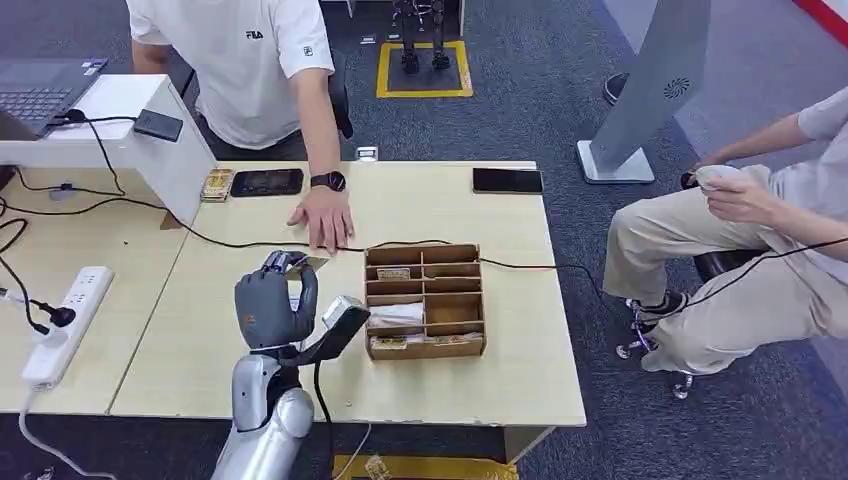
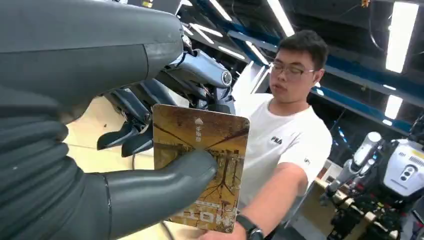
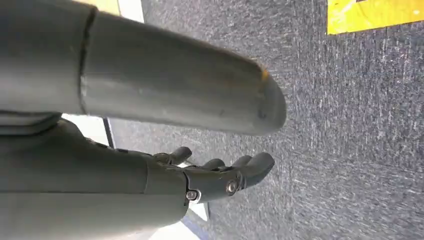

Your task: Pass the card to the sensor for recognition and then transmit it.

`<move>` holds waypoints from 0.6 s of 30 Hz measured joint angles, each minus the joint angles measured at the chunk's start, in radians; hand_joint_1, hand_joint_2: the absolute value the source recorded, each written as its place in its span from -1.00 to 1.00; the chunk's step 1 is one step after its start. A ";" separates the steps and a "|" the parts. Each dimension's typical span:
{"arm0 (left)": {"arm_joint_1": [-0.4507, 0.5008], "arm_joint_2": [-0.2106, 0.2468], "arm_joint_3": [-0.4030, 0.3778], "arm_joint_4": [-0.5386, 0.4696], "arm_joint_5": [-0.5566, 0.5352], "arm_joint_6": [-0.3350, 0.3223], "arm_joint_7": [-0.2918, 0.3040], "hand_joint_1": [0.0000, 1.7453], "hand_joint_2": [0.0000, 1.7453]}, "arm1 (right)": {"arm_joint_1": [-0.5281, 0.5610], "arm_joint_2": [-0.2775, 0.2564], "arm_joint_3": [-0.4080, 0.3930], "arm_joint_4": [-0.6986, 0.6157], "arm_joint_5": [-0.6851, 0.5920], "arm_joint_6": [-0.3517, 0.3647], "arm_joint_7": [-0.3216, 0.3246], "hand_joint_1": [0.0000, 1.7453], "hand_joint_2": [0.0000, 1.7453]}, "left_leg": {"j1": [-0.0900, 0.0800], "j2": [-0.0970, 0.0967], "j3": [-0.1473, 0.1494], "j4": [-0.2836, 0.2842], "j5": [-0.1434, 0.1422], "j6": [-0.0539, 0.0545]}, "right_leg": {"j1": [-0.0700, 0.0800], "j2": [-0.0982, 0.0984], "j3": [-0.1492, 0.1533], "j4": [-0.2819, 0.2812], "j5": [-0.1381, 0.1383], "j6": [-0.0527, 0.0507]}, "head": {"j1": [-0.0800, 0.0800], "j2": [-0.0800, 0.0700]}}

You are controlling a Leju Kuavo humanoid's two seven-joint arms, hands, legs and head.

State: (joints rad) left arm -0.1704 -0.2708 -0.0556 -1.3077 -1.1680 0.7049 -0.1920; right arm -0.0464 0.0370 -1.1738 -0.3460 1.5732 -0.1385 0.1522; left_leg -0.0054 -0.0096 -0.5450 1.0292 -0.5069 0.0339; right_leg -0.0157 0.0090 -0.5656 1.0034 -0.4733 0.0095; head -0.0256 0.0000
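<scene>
My left hand point(image 1: 272, 305) is raised over the table's front part and pinches a brown and gold card point(image 2: 200, 170) between the thumb and the fingers. In the head view the card's edge point(image 1: 304, 263) peeks out above the hand. A black sensor point(image 1: 340, 328) with a cable sits tilted just right of that hand, close to it. A person's hand point(image 1: 325, 220) rests flat on the table just beyond the card. My right hand point(image 3: 220, 175) hangs over grey carpet, fingers loosely extended and holding nothing.
A wooden compartment box point(image 1: 425, 300) with cards stands right of the sensor. A black cable point(image 1: 230, 243) crosses the table point(image 1: 520, 380). Two phones point(image 1: 267, 182) point(image 1: 508, 180) lie at the far edge. A power strip point(image 1: 65, 320) lies left. A seated person point(image 1: 740, 230) is at right.
</scene>
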 joint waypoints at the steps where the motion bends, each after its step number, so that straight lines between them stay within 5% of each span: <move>1: -0.010 0.000 -0.009 -0.003 -0.005 0.000 0.012 1.00 1.00 | -0.003 0.000 0.002 0.000 0.000 0.000 0.000 -1.00 -1.00 | 0.000 0.000 0.000 0.000 0.000 0.000 | 0.000 0.000 0.000 0.000 0.000 0.000 | 0.000 0.000; 8: -0.085 0.000 -0.068 0.007 0.038 -0.003 0.068 1.00 1.00 | -0.018 0.002 0.021 0.003 0.000 0.000 0.009 -1.00 -1.00 | 0.000 0.000 0.000 0.000 0.001 0.000 | 0.000 0.000 0.000 0.000 0.000 0.000 | 0.000 0.000; 18: -0.347 0.019 -0.123 0.255 0.034 -0.003 0.305 1.00 1.00 | -0.052 0.004 0.079 0.028 -0.005 -0.001 0.041 -1.00 -1.00 | 0.000 0.000 -0.002 0.001 0.001 0.000 | 0.000 0.000 -0.001 0.000 0.001 -0.001 | 0.000 0.000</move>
State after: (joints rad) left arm -0.5174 -0.2514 -0.1789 -1.0524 -1.1341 0.7019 0.1130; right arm -0.0985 0.0412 -1.0944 -0.3181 1.5682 -0.1392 0.1934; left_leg -0.0053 -0.0096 -0.5467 1.0298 -0.5056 0.0338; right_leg -0.0159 0.0093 -0.5669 1.0035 -0.4720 0.0090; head -0.0259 0.0000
